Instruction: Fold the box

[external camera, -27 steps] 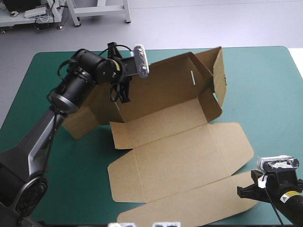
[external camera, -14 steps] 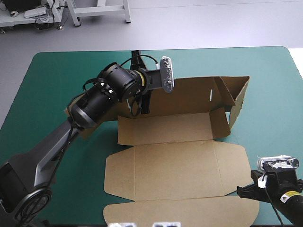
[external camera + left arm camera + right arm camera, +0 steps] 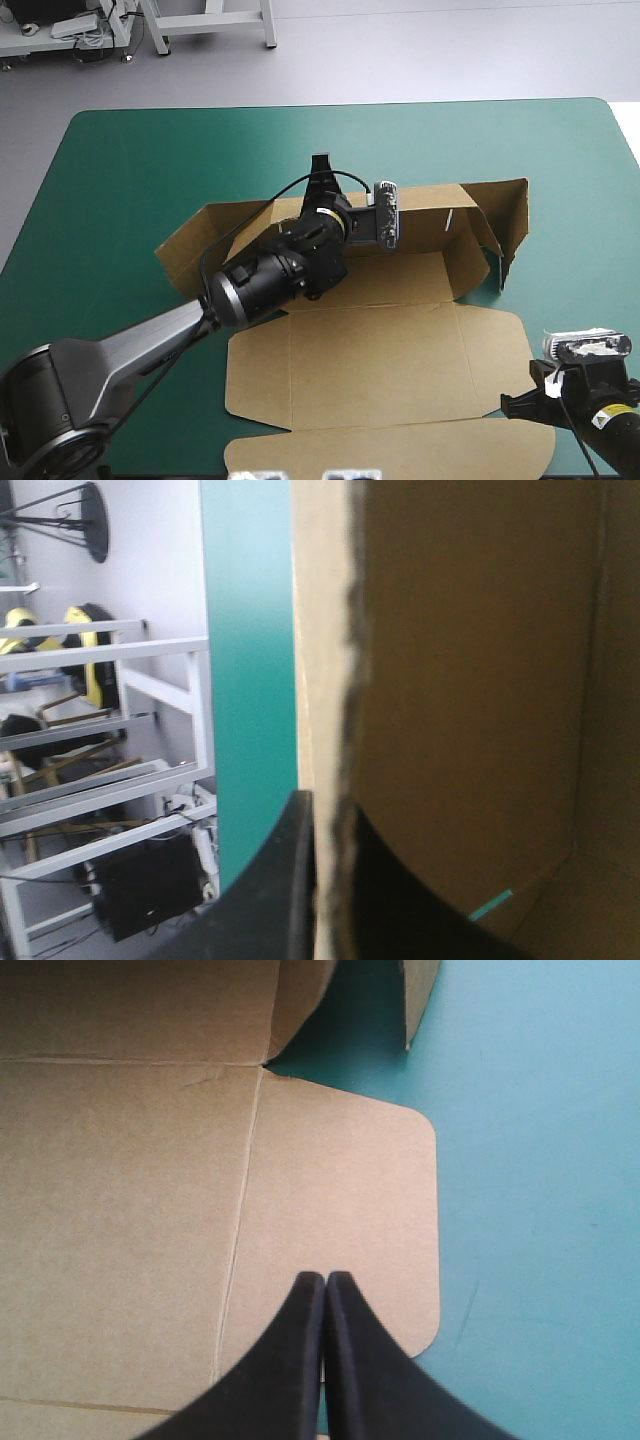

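Shifted since just before: left arm (image 3: pixel 250 290), from the upper left of the high view down to its centre, now slanting up from the lower left corner across the box (image 3: pixel 400 350). Shifted with it: the box's rear wall, lower in the frame, its left end flap (image 3: pixel 205 240) now in sight left of centre. Unchanged: right arm (image 3: pixel 595 410) at the lower right corner.

Brown box on the teal-green bench (image 3: pixel 140 150), in the middle and lower right of the high view. Rear wall raised, short right wall (image 3: pixel 512 220) raised too at centre right, wide front panels flat toward the bottom edge.

Left jaws clamped on the box: in the left wrist view a raw board edge (image 3: pixel 340 730) pinched between the two black fingers (image 3: pixel 285 890), brown board to one side, teal-green cover (image 3: pixel 245 680) to the other.

Right jaws closed on nothing, fingers (image 3: pixel 300 1360) meeting in one point, over a flat rounded corner flap (image 3: pixel 345 1190) of the box, bare cover beside it.
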Controlling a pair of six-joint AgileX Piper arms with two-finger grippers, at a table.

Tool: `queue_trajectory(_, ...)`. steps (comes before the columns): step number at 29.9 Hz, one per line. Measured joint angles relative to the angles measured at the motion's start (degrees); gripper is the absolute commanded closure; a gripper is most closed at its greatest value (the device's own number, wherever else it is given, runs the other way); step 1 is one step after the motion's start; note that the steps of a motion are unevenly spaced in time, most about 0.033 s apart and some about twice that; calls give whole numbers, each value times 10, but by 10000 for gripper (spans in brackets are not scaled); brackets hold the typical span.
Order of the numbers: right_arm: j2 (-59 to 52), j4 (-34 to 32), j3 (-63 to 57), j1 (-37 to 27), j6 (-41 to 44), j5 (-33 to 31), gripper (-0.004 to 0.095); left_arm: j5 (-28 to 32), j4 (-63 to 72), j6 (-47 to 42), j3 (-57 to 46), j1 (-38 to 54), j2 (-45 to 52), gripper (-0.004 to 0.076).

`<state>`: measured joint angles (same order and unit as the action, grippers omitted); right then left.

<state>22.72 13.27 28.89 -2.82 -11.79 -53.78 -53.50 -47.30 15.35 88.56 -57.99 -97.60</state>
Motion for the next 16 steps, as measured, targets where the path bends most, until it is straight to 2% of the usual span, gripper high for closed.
queue_trajectory(10,0,1,0,0,0,0,926,25,-206,-217,-108,-59,1,733)
queue_trajectory(16,0,1,2,0,19,0,926,27,-221,-253,-114,-62,1,733)
